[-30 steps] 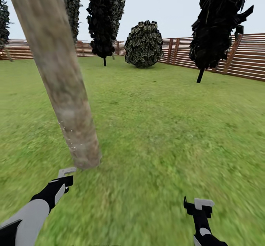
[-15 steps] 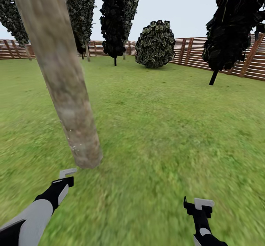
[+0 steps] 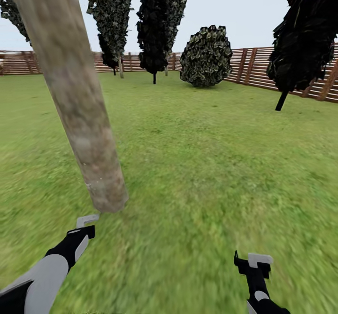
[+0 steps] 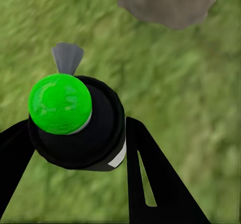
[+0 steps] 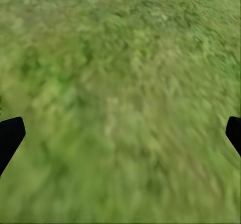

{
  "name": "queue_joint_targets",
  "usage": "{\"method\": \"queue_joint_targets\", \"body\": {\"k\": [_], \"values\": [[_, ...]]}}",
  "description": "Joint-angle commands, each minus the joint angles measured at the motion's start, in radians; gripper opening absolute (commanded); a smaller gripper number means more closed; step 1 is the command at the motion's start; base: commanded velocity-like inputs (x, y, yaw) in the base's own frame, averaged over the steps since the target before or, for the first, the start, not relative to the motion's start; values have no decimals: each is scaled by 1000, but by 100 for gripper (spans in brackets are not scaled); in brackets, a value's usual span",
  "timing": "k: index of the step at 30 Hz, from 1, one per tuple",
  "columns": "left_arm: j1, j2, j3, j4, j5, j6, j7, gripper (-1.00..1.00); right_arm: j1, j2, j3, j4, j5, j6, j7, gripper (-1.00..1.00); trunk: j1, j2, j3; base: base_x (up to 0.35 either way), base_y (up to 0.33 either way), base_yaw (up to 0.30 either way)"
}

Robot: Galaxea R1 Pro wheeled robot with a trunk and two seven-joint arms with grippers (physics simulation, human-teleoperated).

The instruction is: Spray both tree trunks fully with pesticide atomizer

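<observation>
1. At the near bottom of the head view, the left gripper [image 3: 86, 222] is held low over the grass of the floor [image 3: 197, 201]. In the left wrist view its two black fingers [image 4: 150, 179] are seen closed around the pesticide atomizer [image 4: 75, 126].
2. The atomizer is a round black body with a glossy green cap and a small grey nozzle. It sits between the fingers, with its nozzle side towards the trunk base.
3. It is judged to be light and stiff. The smooth round body may turn or slip in the hold, so it is best held across the wide black middle, away from cap and nozzle.
4. The right gripper [image 3: 253, 261] is seen low at the near right. In the right wrist view its fingers stand wide apart at the two edges, and nothing is held between them.
5. Just beyond the left gripper stands the tree trunk [image 3: 80, 107], thick and of mottled grey-tan bark. A few pale specks are seen low on it, perhaps pesticide; most of the bark looks bare.
6. Much spraying is therefore judged to be left, from the foot of the trunk upward.
7. Farther off, the lawn of the garden is met by dark tall trees [image 3: 157, 22] and a round bush [image 3: 206, 55].
8. Behind all, the slatted wooden fence [image 3: 253, 72] closes the garden.
</observation>
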Motion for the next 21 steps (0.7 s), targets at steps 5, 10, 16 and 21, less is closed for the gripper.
{"method": "queue_joint_targets", "body": {"k": [5,10,16,21], "values": [[0,-4,0,0,-2,0,0,-100,0,0,0,0,0,0,0,100,0,0,0,106,-274,273],[0,-6,0,0,-2,0,1,-100,0,0,0,0,0,0,0,100,0,0,0,106,-274,37],[-7,-25,-13,-14,-3,2,-5,-100,0,0,0,0,0,0,0,100,0,0,0,12,-94,187],[-40,-66,-28,-30,-4,22,-8,-100,0,0,0,0,0,0,0,100,0,0,0,0,-3,275]]}}
